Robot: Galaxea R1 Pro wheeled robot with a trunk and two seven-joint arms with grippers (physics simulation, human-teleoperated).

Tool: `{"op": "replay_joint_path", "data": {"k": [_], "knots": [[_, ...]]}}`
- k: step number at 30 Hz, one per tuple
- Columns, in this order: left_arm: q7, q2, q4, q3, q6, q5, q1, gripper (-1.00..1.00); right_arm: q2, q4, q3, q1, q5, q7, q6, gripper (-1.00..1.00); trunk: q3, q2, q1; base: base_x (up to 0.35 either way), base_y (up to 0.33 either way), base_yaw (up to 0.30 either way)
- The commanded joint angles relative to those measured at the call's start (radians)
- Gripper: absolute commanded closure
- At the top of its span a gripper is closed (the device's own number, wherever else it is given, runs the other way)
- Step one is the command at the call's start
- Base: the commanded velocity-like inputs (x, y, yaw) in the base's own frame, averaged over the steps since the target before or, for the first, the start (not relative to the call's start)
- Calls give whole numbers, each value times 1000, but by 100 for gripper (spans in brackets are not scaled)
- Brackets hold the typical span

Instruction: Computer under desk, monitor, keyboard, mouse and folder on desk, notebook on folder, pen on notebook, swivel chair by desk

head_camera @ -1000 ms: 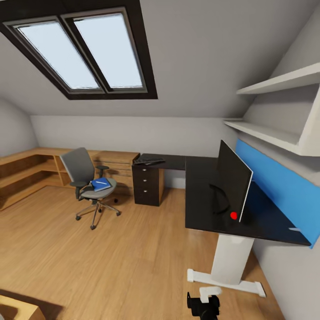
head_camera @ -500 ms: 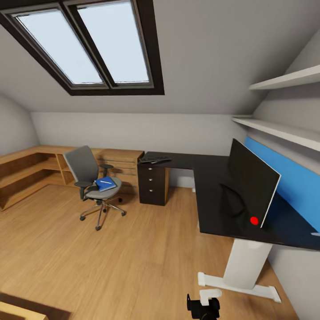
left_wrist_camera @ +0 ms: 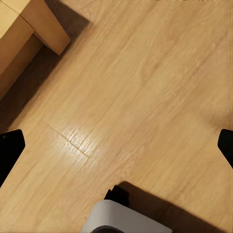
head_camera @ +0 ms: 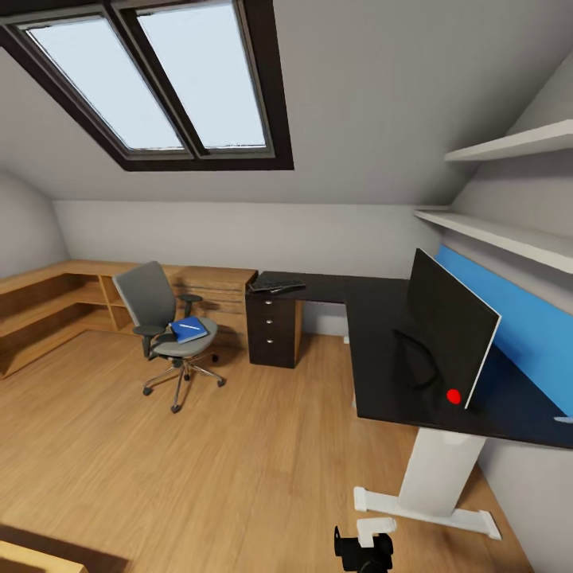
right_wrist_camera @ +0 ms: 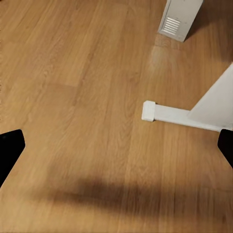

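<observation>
The black L-shaped desk [head_camera: 374, 314] runs along the right wall. On it the monitor [head_camera: 450, 330] stands edge-on to me, and the keyboard [head_camera: 277, 286] lies at its far left end above the drawers. Left of the desk is the swivel chair [head_camera: 159, 314], with the blue folder [head_camera: 189, 329] on its seat and the white pen [head_camera: 189, 325] on top. The mouse and notebook are out of view. A white-grey vented case, apparently the computer [right_wrist_camera: 180, 18], stands on the floor. My left gripper [left_wrist_camera: 116, 145] and right gripper [right_wrist_camera: 116, 145] both hang open over bare floor.
The desk's white leg and foot [head_camera: 426, 485] stand close ahead on the right, the foot [right_wrist_camera: 170, 115] also near my right gripper. Wooden low shelving [head_camera: 48, 306] lines the left wall. A wooden furniture corner [left_wrist_camera: 34, 29] is near my left gripper. Wall shelves [head_camera: 509, 231] hang above the desk.
The whole view shifted slightly a second ago as the camera moved, then held still. Nothing in the room moved, and both grippers stayed open.
</observation>
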Motion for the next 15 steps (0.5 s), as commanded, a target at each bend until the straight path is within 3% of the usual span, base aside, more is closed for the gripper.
{"op": "replay_joint_path", "data": {"k": [1,8,15], "knots": [[0,0,0,2,-4,3,-1,-100,0,2,8,-1,-3,-5,-2,-100,2,6,-4,0,0,0],[-2,0,0,4,-2,5,-1,-100,1,2,8,-1,-3,-5,-2,-100,23,55,-31,0,19,0],[-3,0,0,4,4,4,-1,-100,2,2,8,-1,-4,-5,-2,-100,45,104,-57,29,271,0]]}}
